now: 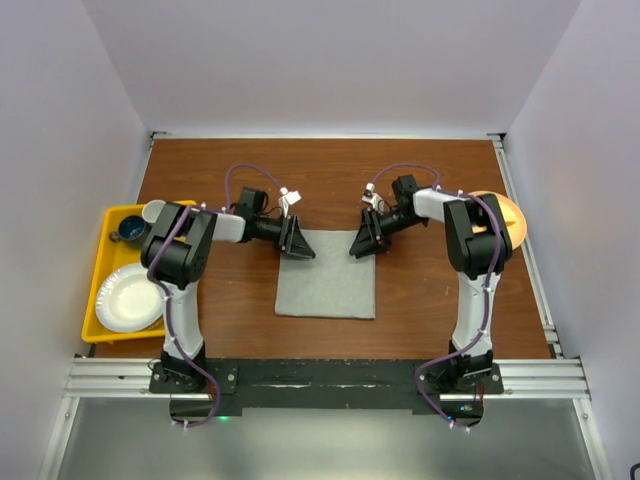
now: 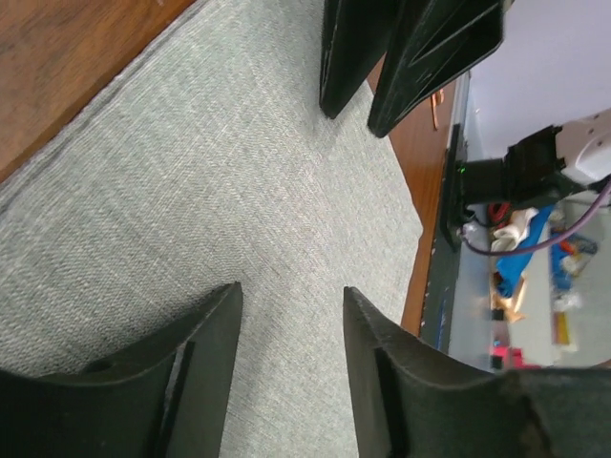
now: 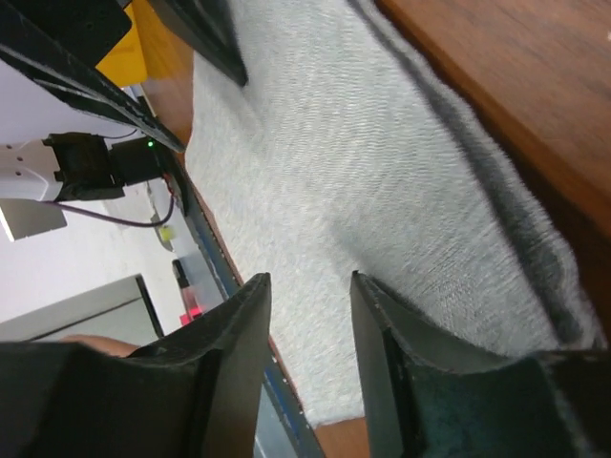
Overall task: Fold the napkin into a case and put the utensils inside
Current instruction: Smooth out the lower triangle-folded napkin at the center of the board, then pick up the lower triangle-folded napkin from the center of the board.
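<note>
At your far left, a yellow tray (image 1: 98,285) holds a white plate (image 1: 128,298). Your left gripper (image 1: 298,246) hangs over the napkin's far left corner, jaws apart, with cloth showing between them. The grey napkin (image 1: 328,285) lies flat and unfolded mid-table. Your right gripper (image 1: 362,245) sits at its far right corner, jaws also apart.

- We see bare worktop (image 1: 330,180) beyond the napkin (image 1: 327,280) and along its near edge, free for a pass.
- The left jaws and the right jaws hang over the napkin's far corners, with a narrow gap between them.
- A yellow tray (image 1: 108,250) holding a white plate (image 1: 128,298) blocks the left side.
- An orange object (image 1: 510,222) sits behind the right arm (image 1: 470,240).
</note>
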### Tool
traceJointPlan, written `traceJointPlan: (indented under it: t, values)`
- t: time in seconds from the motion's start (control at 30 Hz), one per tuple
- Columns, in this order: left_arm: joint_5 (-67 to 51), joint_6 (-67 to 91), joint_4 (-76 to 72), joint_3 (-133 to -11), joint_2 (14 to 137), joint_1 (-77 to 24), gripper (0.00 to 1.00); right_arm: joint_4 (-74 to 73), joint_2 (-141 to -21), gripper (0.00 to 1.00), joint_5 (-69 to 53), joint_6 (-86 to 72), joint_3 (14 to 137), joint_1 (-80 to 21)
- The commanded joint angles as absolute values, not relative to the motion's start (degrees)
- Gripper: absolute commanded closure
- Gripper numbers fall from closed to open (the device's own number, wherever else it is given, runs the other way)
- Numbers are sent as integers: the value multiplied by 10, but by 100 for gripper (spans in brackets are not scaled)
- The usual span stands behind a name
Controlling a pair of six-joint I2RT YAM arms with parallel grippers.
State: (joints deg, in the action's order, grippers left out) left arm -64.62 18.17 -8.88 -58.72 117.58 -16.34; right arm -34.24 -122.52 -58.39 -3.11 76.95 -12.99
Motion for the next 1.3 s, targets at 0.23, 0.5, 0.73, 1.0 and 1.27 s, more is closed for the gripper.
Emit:
traceJointPlan:
  t: [0.23, 0.5, 0.73, 1.0, 1.27]
  values:
    - [-572, -161, 229, -691, 1006, -138, 40, -501, -1125, 41, -441, 107, 926, -113]
    - [-530, -148, 195, -696, 985, -133, 39, -531, -1213, 33, -386, 148, 996, -105]
    - [-508, -150, 192, -686, 969, -132, 40, -512, -1247, 30, -388, 135, 984, -101]
    - [-497, -148, 199, -682, 960, -131, 41, -520, -1287, 40, -425, 144, 1001, -98]
    - [-490, -132, 186, -679, 956, -129, 41, -540, -1296, 57, -434, 159, 1014, -98]
